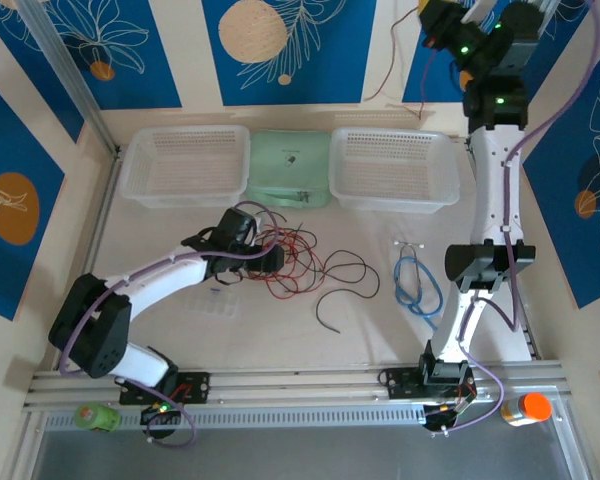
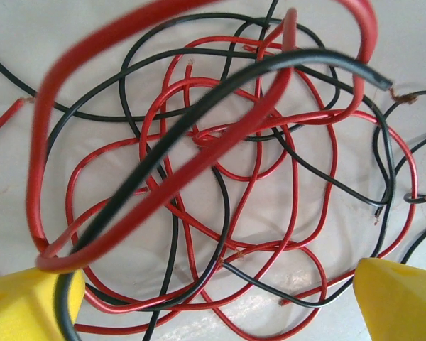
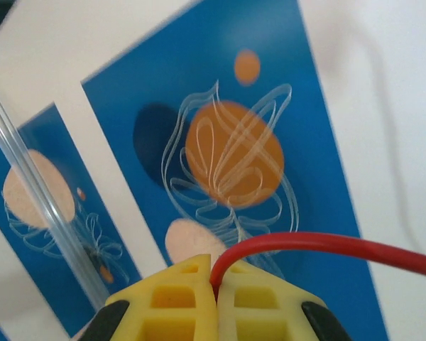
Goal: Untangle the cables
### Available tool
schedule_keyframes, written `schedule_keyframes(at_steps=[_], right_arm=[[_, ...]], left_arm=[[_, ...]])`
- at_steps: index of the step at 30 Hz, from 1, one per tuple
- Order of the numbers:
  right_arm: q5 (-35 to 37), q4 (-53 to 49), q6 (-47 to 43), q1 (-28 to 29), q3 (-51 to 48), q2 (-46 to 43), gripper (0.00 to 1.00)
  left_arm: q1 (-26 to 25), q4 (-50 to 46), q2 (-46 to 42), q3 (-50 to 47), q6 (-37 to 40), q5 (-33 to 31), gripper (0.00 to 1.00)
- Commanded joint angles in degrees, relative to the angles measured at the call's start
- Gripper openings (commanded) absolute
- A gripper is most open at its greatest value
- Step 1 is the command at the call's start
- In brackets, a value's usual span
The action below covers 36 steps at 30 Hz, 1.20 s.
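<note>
Tangle of thin red and black wires [image 1: 298,262], strands uncountable, lay nearside of pale green case [image 1: 290,168]. Left gripper [image 2: 213,300] gaped wide above it. Right gripper [image 3: 216,288], high and right of case, pinched one red wire [image 3: 326,244].

Bright, even light; blurred foreground

Cables [image 1: 292,262] lie before the case [image 1: 290,165]; coiled cable [image 1: 417,287] rightward.
</note>
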Motion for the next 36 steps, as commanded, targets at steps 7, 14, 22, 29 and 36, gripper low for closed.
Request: schedule_keyframes(at_steps=[7,14,22,29,36], right_arm=[[1.93,18.52,0.21,1.54,-33.54,-13.65,0.0],[2.9,21.37,0.68,2.58,-45.4,-22.69,0.0],[13.72,18.44,-5.12,6.99,-59.06,-30.58,0.0],[15.73,20.26,-4.76,4.49,-59.04,-20.23,0.0],[17.39,17.3,-7.77,3.65,-49.3,-11.55,0.0]], left_arm=[[-0.48,-0.16,0.83,2.03,0.66,0.34,0.97],[-0.41,0.42,1.54,2.24,0.57,0.66,0.97],[-0.48,1.31,1.48,1.69,0.44,1.18,0.97],[-0.48,1.33,0.01,0.84,0.4,1.22,0.96],[-0.46,-0.16,-1.59,0.1,0.48,-0.25,0.96]])
